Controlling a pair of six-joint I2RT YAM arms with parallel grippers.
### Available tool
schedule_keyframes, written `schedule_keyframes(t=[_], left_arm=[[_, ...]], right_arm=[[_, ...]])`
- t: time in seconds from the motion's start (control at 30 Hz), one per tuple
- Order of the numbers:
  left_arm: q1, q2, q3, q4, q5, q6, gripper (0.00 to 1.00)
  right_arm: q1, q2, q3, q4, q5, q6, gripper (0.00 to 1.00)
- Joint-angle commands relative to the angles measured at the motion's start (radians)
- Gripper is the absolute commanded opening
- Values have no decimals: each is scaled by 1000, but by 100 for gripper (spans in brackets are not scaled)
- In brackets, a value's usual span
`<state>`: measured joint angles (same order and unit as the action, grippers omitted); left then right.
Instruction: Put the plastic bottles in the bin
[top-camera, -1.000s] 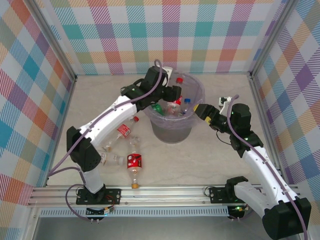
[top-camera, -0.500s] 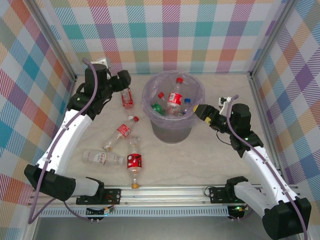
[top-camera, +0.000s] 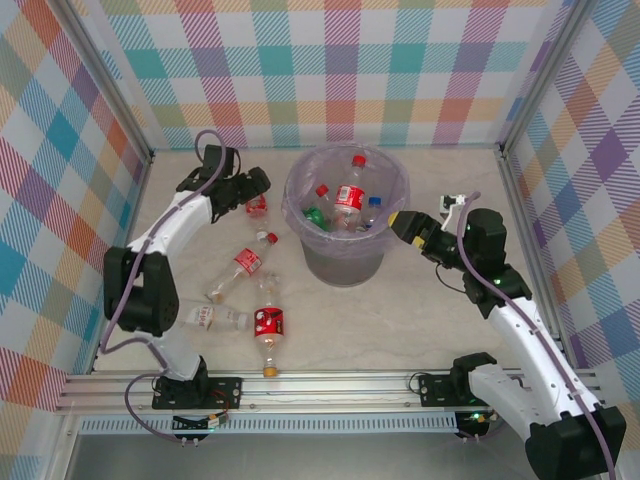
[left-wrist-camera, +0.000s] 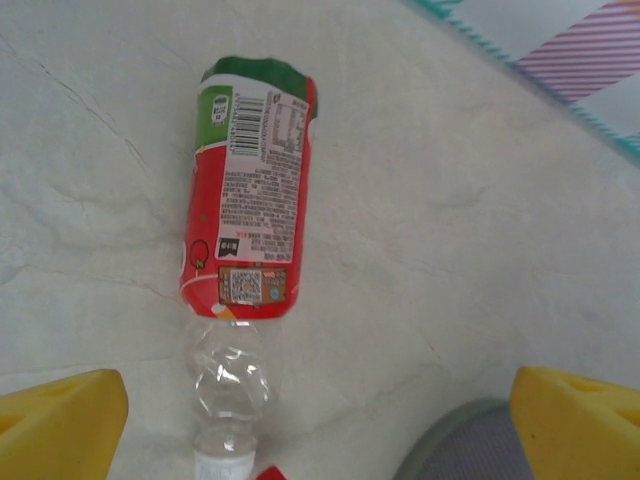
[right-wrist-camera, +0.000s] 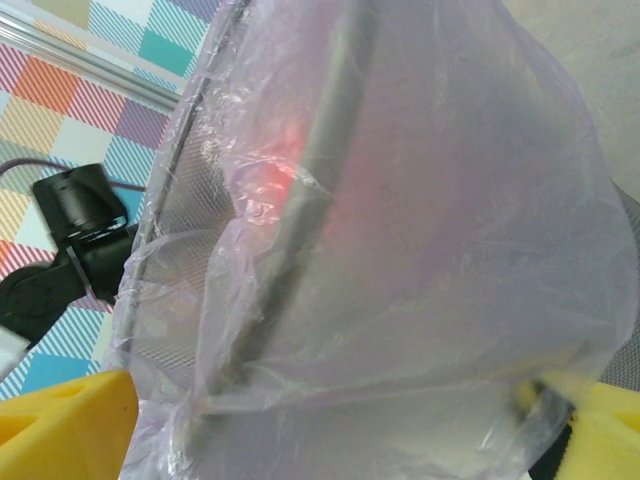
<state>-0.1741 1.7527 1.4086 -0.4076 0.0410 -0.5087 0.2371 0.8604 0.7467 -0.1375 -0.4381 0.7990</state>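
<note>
The counter (top-camera: 420, 310) is a pale stone-look slab with thin grey veins, smooth and matte. The bin (top-camera: 345, 265) is a round grey bucket that tapers a bit toward the base. It's lined with a thin, crinkly lavender bag (top-camera: 392, 180), see-through enough that the rim shows under it. Up close in the right wrist view the film is all wrinkles and glare, with a red glow coming through from inside.

Around it are pastel plaid walls (top-camera: 340, 70) on three sides and a ribbed aluminium rail (top-camera: 330, 385) along the near edge, where both arms are bolted.

The right end effector (top-camera: 402, 222) sits just beside the bin's right rim with its yellow fingers spread wide and nothing in them. The bagged wall is directly in front of it. The tips are right up against the film, but I can't tell if they actually touch.

The left end effector (top-camera: 248, 190) is left of the bin, also splayed wide and empty, hanging over a bottle (left-wrist-camera: 250, 225) lying flat on the counter. That one is clear and crumpled at the neck, with a red label, green band, barcode and a white collar ring.

Nearer the arms, lying apart from each other:
- a red-capped bottle (top-camera: 245, 264)
- an orange-capped bottle (top-camera: 268, 325)
- a sideways bottle (top-camera: 205, 317)

Piled inside the bin:
- a big red-label bottle (top-camera: 349, 196)
- a blue-capped bottle (top-camera: 373, 210)
- a green bottle (top-camera: 315, 214)
</note>
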Motion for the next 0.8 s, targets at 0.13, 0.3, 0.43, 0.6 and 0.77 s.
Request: schedule_keyframes(t=[0.13, 0.3, 0.43, 0.6, 0.77], left_arm=[[10, 214, 126, 9, -7, 9, 95], [10, 283, 131, -5, -23, 12, 93], [11, 318, 114, 7, -35, 15, 91], [10, 359, 99, 31, -28, 15, 88], [8, 386, 89, 33, -17, 10, 85]], right_arm=[[7, -26, 43, -19, -14, -23, 95], [7, -40, 52, -41, -3, -32, 96], [7, -42, 52, -49, 7, -35, 96], [7, -30, 50, -48, 9, -29, 96], [7, -35, 56, -74, 34, -44, 96]])
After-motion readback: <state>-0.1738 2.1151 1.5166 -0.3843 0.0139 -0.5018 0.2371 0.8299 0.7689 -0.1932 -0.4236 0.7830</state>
